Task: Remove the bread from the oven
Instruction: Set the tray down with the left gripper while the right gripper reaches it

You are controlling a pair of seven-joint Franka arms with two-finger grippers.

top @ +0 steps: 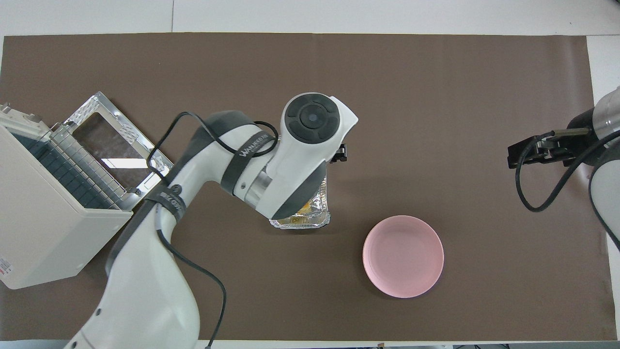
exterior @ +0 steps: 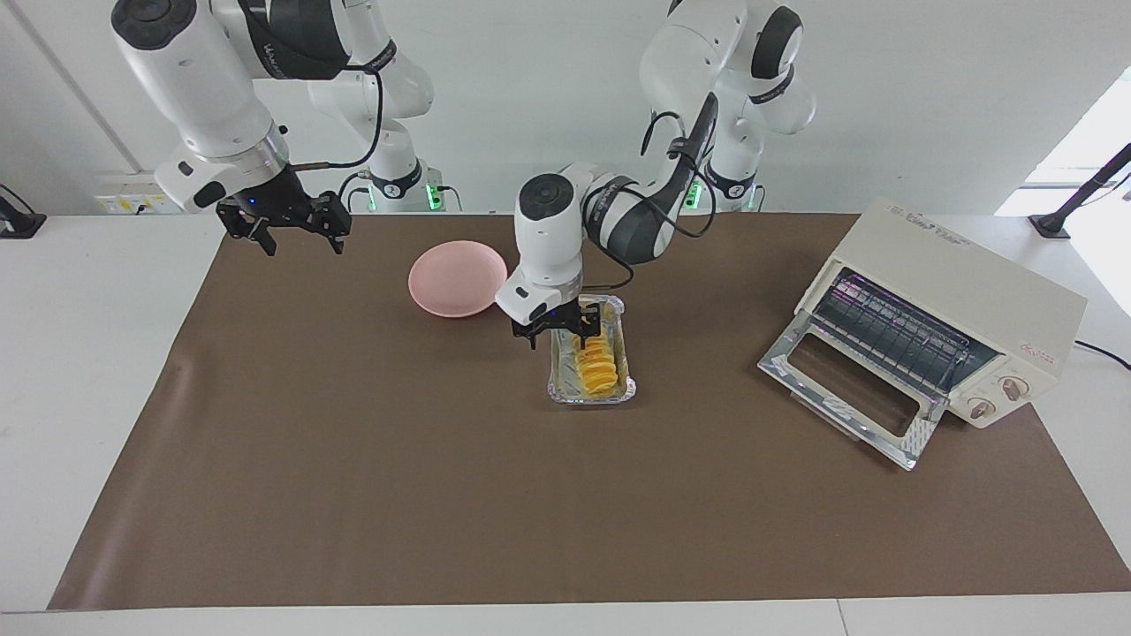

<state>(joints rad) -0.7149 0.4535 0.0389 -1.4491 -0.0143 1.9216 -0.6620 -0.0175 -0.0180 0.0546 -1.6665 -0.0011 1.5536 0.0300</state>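
Most of the job looks done: golden ridged bread (exterior: pixel 595 360) lies in a crinkled foil tray (exterior: pixel 555 375) outside the cream toaster oven (exterior: pixel 963 300), left gripper (exterior: pixel 560 333) spread, touching unclear; right gripper (exterior: pixel 296 231) waits released.

A white table (exterior: pixel 88 371) covered by a brown paper mat (exterior: pixel 353 495). Directly on the mat: a crinkled silver foil tray (exterior: pixel 558 386) at centre, a round pink plate (exterior: pixel 457 278) at its 10 o'clock in the facing view, and a boxy cream-white toaster oven (exterior: pixel 963 291) with its glass door (exterior: pixel 848 389) dropped open, at 3 o'clock.

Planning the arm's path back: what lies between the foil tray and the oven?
Only bare brown mat between foil tray and oven; both views show it.
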